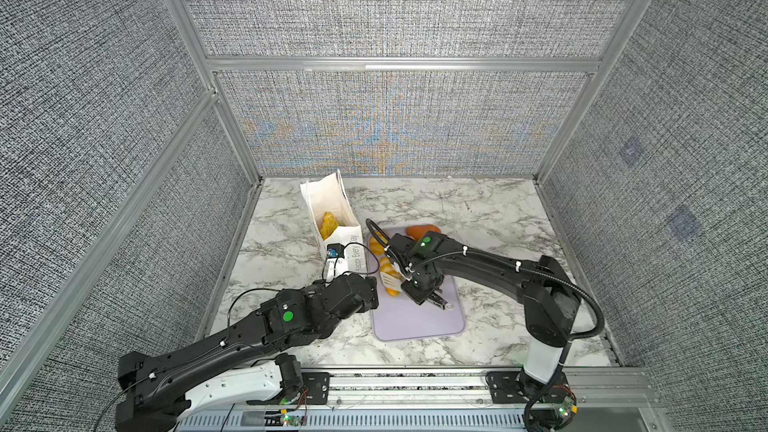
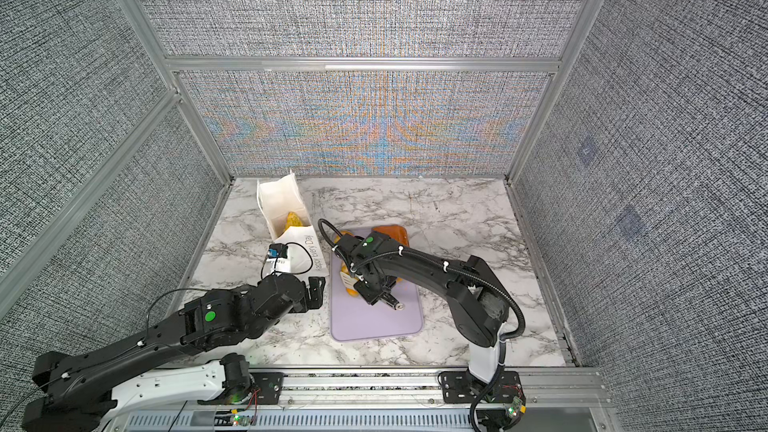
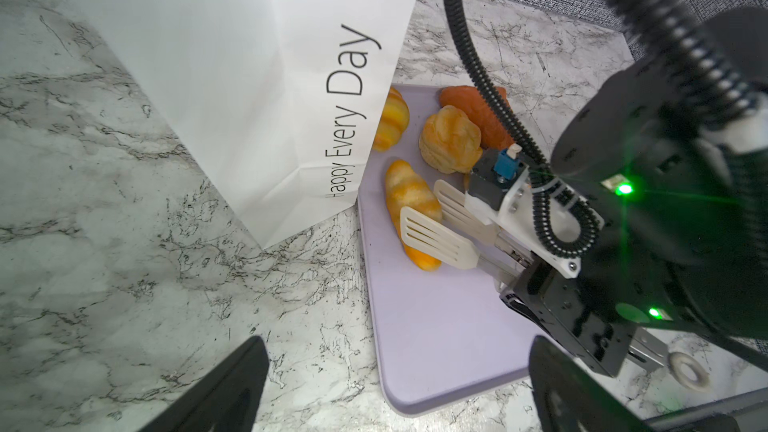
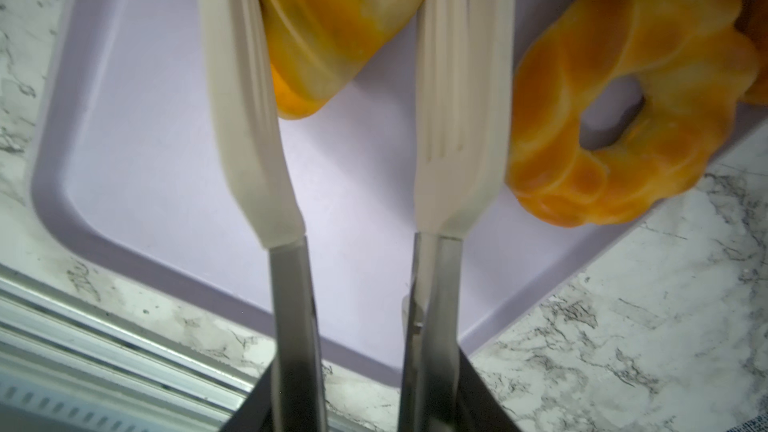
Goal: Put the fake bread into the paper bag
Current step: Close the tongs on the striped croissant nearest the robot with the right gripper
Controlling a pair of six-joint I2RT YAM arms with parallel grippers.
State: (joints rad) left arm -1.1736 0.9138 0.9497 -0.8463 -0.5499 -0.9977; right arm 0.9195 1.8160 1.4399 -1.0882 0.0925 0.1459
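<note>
The white paper bag (image 1: 332, 205) (image 3: 232, 76) stands at the back left with one golden fake bread piece (image 1: 328, 224) inside. More fake bread lies on the lilac tray (image 1: 415, 322): a striped croissant (image 3: 409, 193) (image 4: 332, 27), a second croissant (image 3: 390, 122), a bun (image 3: 451, 139), a ring doughnut (image 4: 623, 118) and a reddish wedge (image 1: 422, 229). My right gripper (image 1: 422, 292) (image 4: 361, 401) is shut on metal tongs (image 3: 432, 234), whose white slotted ends straddle the striped croissant. My left gripper (image 1: 372, 290) (image 3: 399, 351) is open and empty, low beside the bag's base.
A small blue-and-black connector on a thin black cable (image 1: 336, 251) hangs in front of the bag. The right arm's ribbed black hose (image 3: 482, 76) arcs over the tray. Grey padded walls and aluminium rails (image 1: 415, 380) enclose the marble tabletop.
</note>
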